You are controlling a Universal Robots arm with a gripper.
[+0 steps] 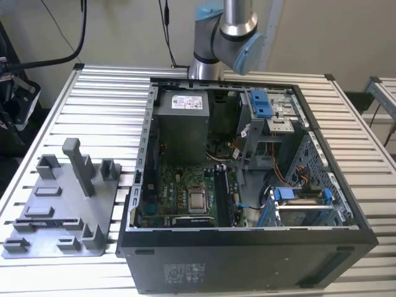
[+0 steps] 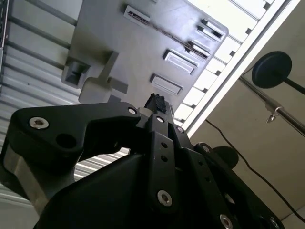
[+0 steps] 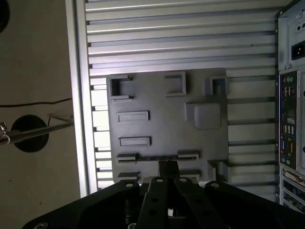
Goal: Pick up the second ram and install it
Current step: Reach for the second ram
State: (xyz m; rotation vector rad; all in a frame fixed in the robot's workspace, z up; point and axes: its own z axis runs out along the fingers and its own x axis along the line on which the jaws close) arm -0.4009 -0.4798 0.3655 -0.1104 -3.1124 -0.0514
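One arm (image 1: 226, 28) enters at the far edge of the slatted metal surface (image 1: 93, 93) in the exterior view. On that surface sit two large items. A grey holder tray (image 1: 68, 207) is toward the exterior view's left. An open computer case (image 1: 247, 260) is just beside it on the right.

Tray: flat base with low brackets and one tall upright post (image 1: 79, 164). Both wrist views look down on the tray (image 3: 162, 124) (image 2: 124, 52) from above, and the post (image 3: 207, 114) appears there as a raised block.

End effector (image 3: 167, 169) (image 2: 155, 102): black linkages converge to one dark tip in both wrist views. The fingers look pressed together, with no gap and nothing visible between them. In the first wrist view the tip lines up over the tray's edge region, next to a pair of brackets.

Second ram (image 3: 157, 157): a thin dark line runs between two brackets (image 3: 127, 157) on the tray, just beyond the tip. This is possibly the stick standing on edge, but the view is too poor to confirm.

Case interior, exterior view: the grey power supply (image 1: 180, 127) sits at the far side. The green board with its silver processor socket (image 1: 198, 199) lies nearer the front. The case's rear port panel (image 3: 290, 119) borders the tray side in the first wrist view.
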